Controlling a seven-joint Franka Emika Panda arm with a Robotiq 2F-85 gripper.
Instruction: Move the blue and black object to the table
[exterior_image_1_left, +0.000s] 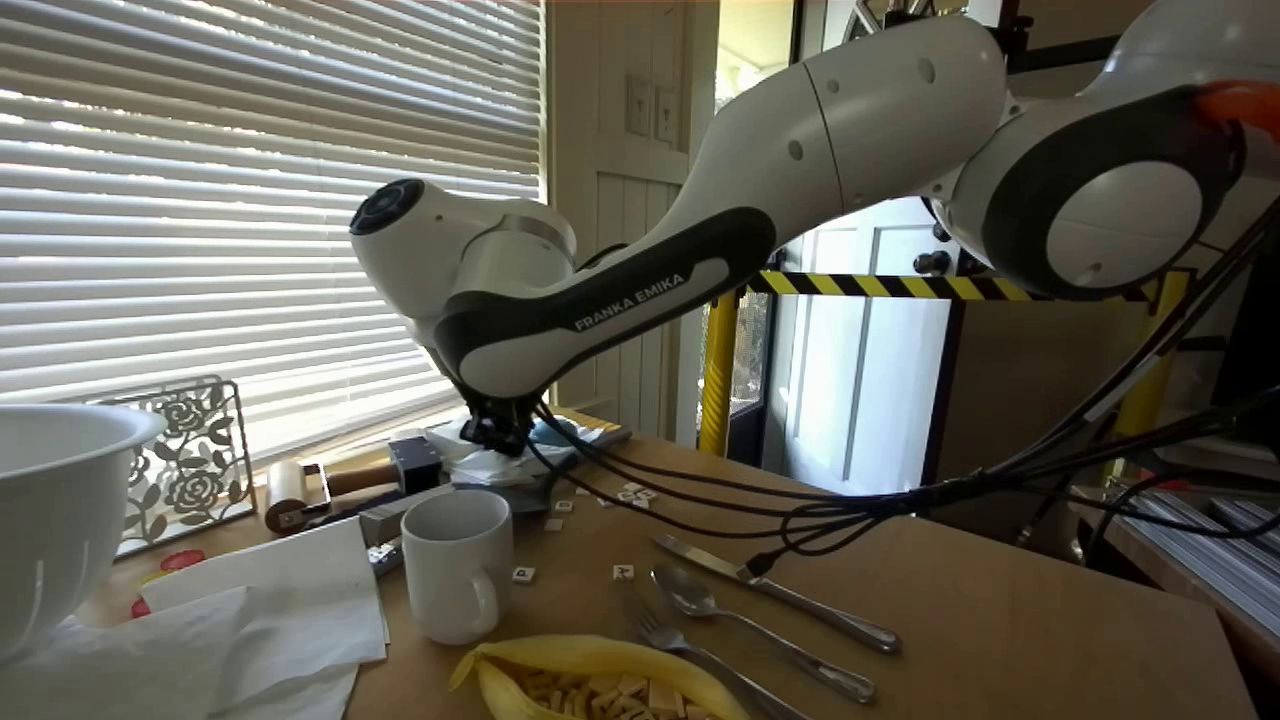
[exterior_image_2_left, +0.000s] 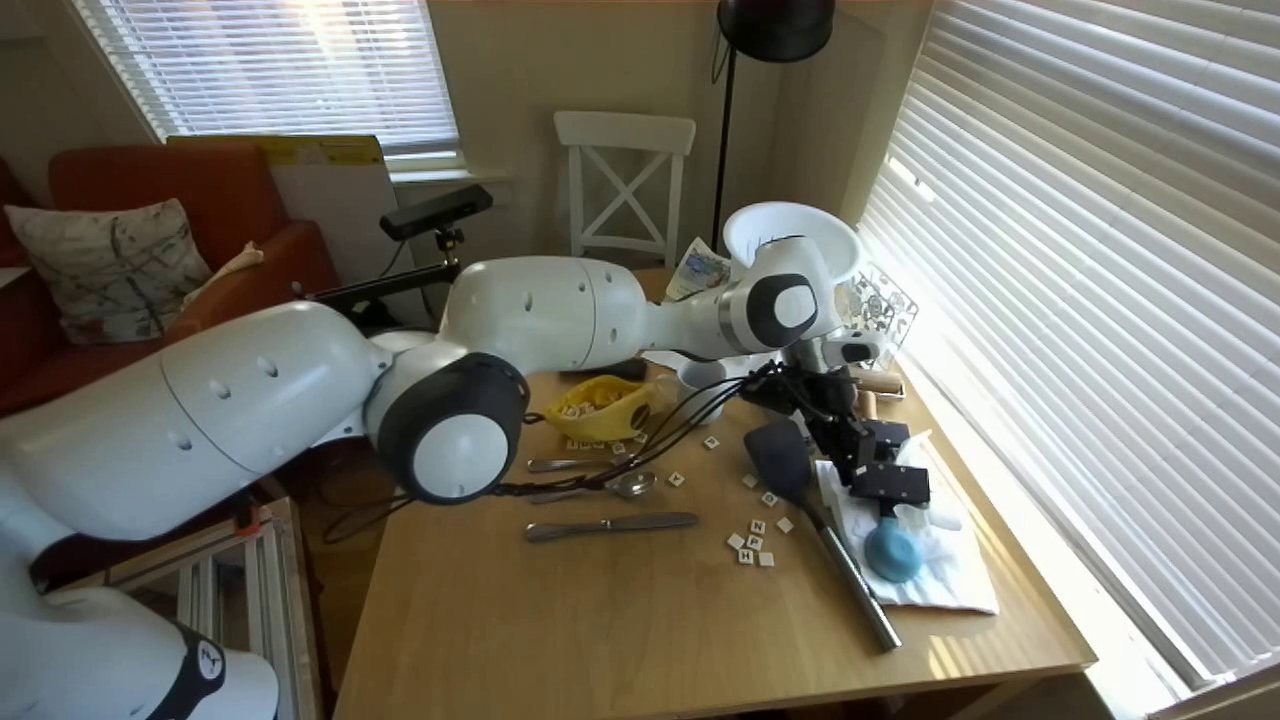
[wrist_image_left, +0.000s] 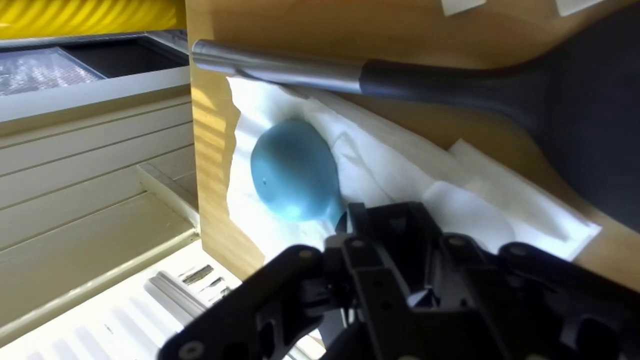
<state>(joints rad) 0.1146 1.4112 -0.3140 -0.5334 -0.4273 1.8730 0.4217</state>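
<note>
Take a dial centred on the table (exterior_image_2_left: 600, 630) in an exterior view. Plain wood shows toward 7 o'clock; if you release near the 4 o'clock corner instead, a rounded thing could roll off the edge. Your arm (exterior_image_2_left: 540, 310) reaches above the 12 o'clock side, and its drooping cables (exterior_image_1_left: 920, 495) may drag across whatever stands there if you swing low.

The rumpled white sheet (exterior_image_2_left: 960, 570), between 3 and 4 o'clock, is your likeliest snag: a fold caught in your hold would probably come along. The spatula (wrist_image_left: 475, 90) lies just beside it, toward the dial's centre, so a flat carry to 7 o'clock risks knocking it.

Your gripper (exterior_image_1_left: 497, 435) is low at 3 o'clock. The wrist view shows the blue and black object's narrow end running in between its tips, which are still closing, so a lift too soon could bring up nothing. The white mug (exterior_image_1_left: 457, 565), at 12 o'clock, has cables crossing in front of it; a tug could tip it.

The blue and black object (exterior_image_2_left: 893, 550) sits between 3 and 4 o'clock, blue part against the sheet, dark part mostly hidden near the gripper. Holding that short end alone would probably let the round part twist or slip. Between 4 and 5 o'clock are the letter tiles (exterior_image_2_left: 755, 543): set down on one, the object could tilt.
</note>
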